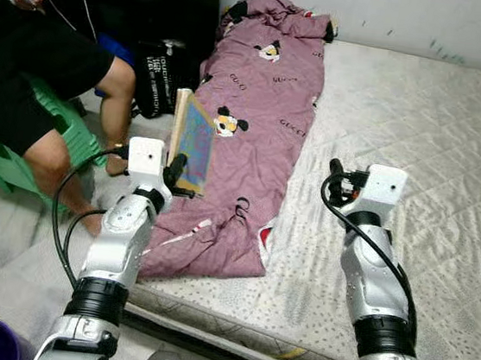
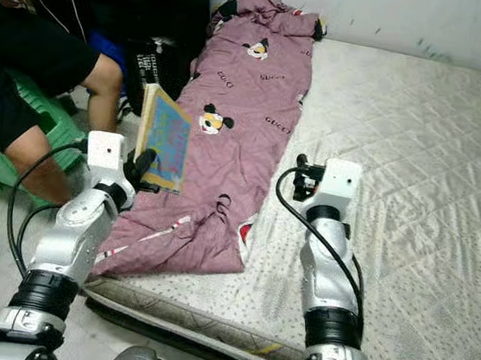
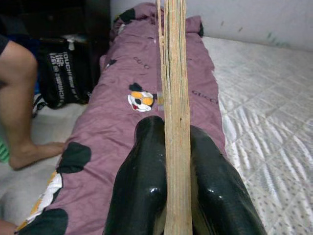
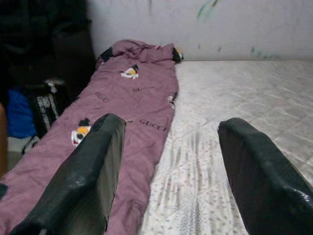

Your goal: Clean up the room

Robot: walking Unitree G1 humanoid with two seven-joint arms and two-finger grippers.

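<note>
Book work is the step in hand, I think: a thin book with a blue picture cover and yellowed page edges (image 1: 194,143) is held upright, on its edge, above the left part of the purple quilt with cartoon mouse prints (image 1: 260,121). The left end effector (image 1: 175,171) is clamped on the lower end of the book; in the left wrist view its two black fingers (image 3: 142,186) press on both sides of the page block. The right end effector (image 4: 168,161) hangs over the pale quilted mattress (image 1: 418,148) with its fingers wide apart and nothing between them.

To do this step well, the grip should stay firm, because the book is tall and is held only at the bottom, so it may tip or slide out when the arm swings. I would carry it slowly and keep it upright until a proper place for it is reached; no shelf or table is visible.

A person sitting on a green plastic chair (image 1: 63,138) is close beside the left arm, with a bare leg (image 1: 114,105) near the book, so the arm should move away from that side. A black bag with white letters (image 1: 158,75) stands beside the bed.
</note>
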